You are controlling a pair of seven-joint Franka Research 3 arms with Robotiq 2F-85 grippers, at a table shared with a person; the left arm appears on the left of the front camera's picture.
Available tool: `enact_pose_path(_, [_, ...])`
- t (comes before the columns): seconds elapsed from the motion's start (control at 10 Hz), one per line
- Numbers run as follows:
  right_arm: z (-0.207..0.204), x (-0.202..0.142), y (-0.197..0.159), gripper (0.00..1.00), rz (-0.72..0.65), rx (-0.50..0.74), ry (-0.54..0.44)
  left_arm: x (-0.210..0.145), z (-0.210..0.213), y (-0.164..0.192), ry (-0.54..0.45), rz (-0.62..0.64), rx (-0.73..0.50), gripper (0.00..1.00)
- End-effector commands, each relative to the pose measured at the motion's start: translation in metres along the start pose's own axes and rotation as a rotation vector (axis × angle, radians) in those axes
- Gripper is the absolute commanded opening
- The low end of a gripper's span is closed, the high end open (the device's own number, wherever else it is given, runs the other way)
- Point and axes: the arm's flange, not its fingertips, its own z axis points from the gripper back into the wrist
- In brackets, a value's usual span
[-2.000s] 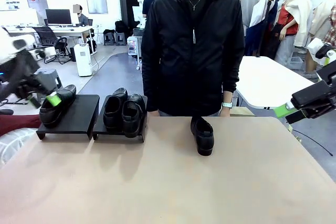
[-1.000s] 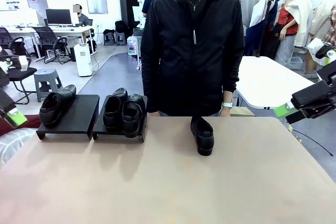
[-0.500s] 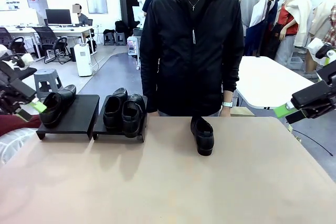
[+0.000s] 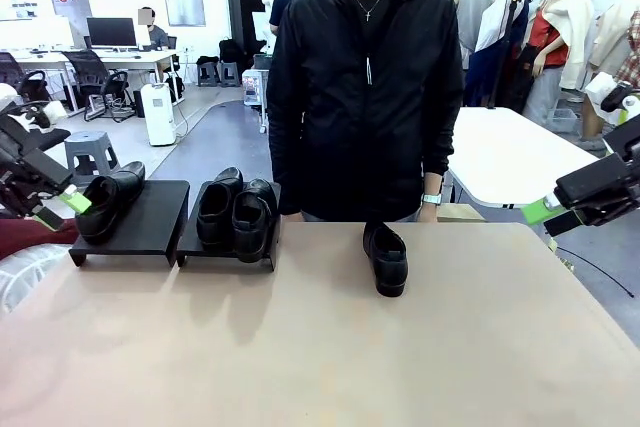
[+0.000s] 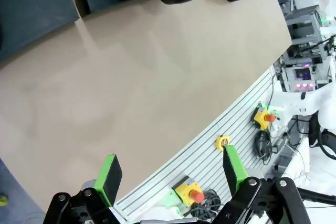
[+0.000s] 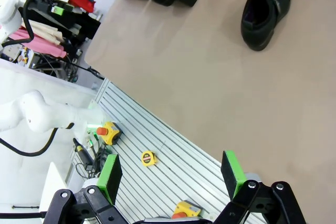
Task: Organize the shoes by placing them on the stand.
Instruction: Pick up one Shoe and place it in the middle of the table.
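Hovering left claw [image 4: 62, 209], shifted sideways

I see 3 shoes [image 4: 215, 209] on the stand [image 4: 160, 225] far left | 1 shoe [image 4: 386, 258] on table [image 4: 320, 347] centre, right of it

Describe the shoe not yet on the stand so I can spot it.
Start at the tan table, then look to the person's side. Right in front of them a lone black shoe sits on bare tabletop, right of the stand, where the other three sit.
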Motion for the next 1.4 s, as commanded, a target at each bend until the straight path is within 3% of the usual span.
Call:
enact_pose_path(0.0, [0.002,0.001,-0.002,1.0,0.026,0.014,-0.006,-0.004,0.002,0.002,0.008,-0.013,-0.001,1.0])
enact_pose_path(0.2, [0.0,0.0,0.0,1.0,0.0,0.0,0.0,-0.004,0.002,0.002,0.008,-0.013,-0.001,1.0])
enact_pose_path(0.3, [-0.025,0.05,-0.001,1.0,0.11,-0.094,0.115,-0.004,0.002,0.002,0.008,-0.013,-0.001,1.0])
enact_pose_path(0.4, [-0.066,0.111,-0.013,1.0,0.11,-0.192,0.237,-0.004,0.002,0.002,0.008,-0.013,-0.001,1.0])
enact_pose_path(0.6, [-0.135,0.175,-0.027,1.0,0.048,-0.429,0.369,-0.004,0.002,0.002,0.008,-0.013,-0.001,1.0])
enact_pose_path(0.7, [-0.168,0.187,-0.018,1.0,0.026,-0.517,0.333,-0.004,0.002,0.002,0.008,-0.013,-0.001,1.0])
enact_pose_path(0.8, [-0.198,0.189,-0.003,1.0,0.094,-0.578,0.311,-0.004,0.002,0.002,0.008,-0.013,-0.001,1.0])
enact_pose_path(0.9, [-0.219,0.191,0.005,1.0,0.064,-0.589,0.285,-0.004,0.002,0.002,0.008,-0.013,-0.001,1.0])
enact_pose_path(1.0, [-0.224,0.185,0.009,1.0,0.082,-0.549,0.353,-0.004,0.002,0.002,0.008,-0.013,-0.001,1.0])
enact_pose_path(1.1, [-0.22,0.19,-0.009,1.0,0.107,-0.519,0.3,-0.004,0.002,0.002,0.008,-0.013,-0.001,1.0])
enact_pose_path(1.3, [-0.22,0.19,-0.009,1.0,0.107,-0.519,0.3,-0.004,0.002,0.002,0.008,-0.013,-0.001,1.0])
